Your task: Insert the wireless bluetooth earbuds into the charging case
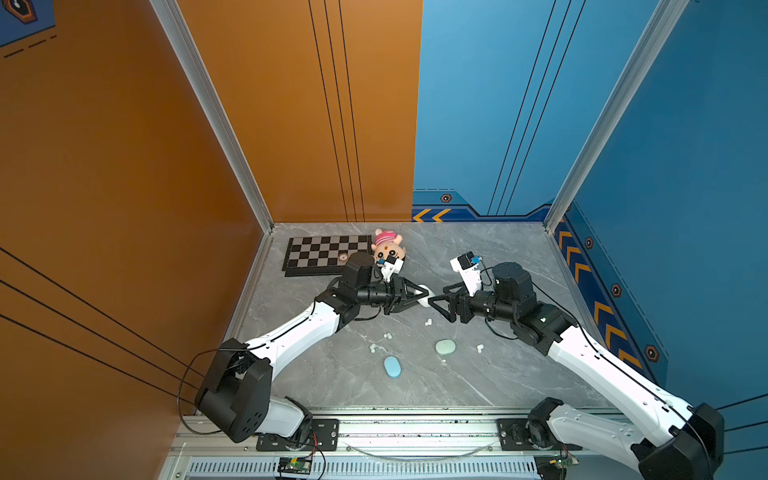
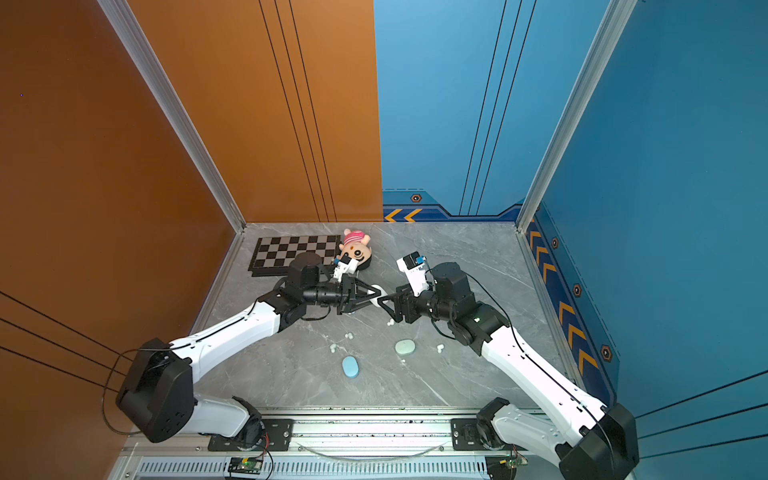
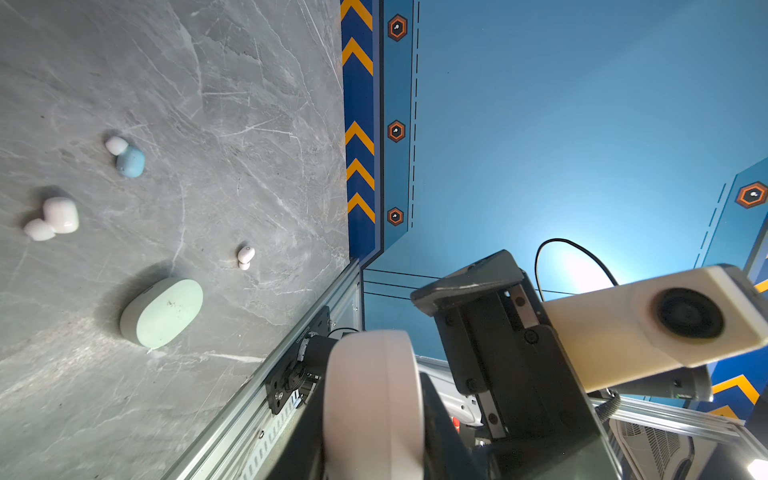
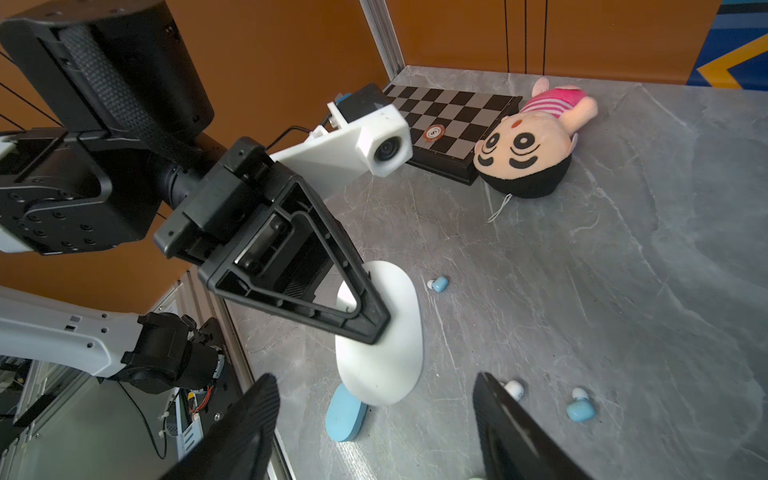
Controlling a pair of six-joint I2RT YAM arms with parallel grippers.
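- Gripping the white charging case (image 4: 384, 374) on edge: the left fingers (image 4: 370, 330) are clamped across its two flat faces, mid-bench, with the case lifted clear of the surface.
- Right fingers (image 4: 249, 419) are spread wide, facing the left ones from the right. The end of the case sits in the gap and touches neither finger in the right wrist view.
- Earbuds (image 1: 387, 335) are all loose on the bench (image 1: 519, 374), nearer than both sets of fingers and apart from the held case.
- In both top views, one earbud lies just near of the right fingers and two lie left of centre. Another is right of the green case (image 1: 445, 347).
- Right wrist view gives colour: two light blue earbuds (image 4: 582, 409), plus a white earbud (image 4: 513, 388) half hidden behind a right finger.
- Green case and blue case (image 1: 392, 368) lie flat on the bench near centre. The blue one is nearer and to the left of the green.
- Far left: a chessboard (image 1: 324, 251) with a poker chip (image 1: 343, 257) on it, and a plush doll (image 1: 388, 245) lying against its right end.
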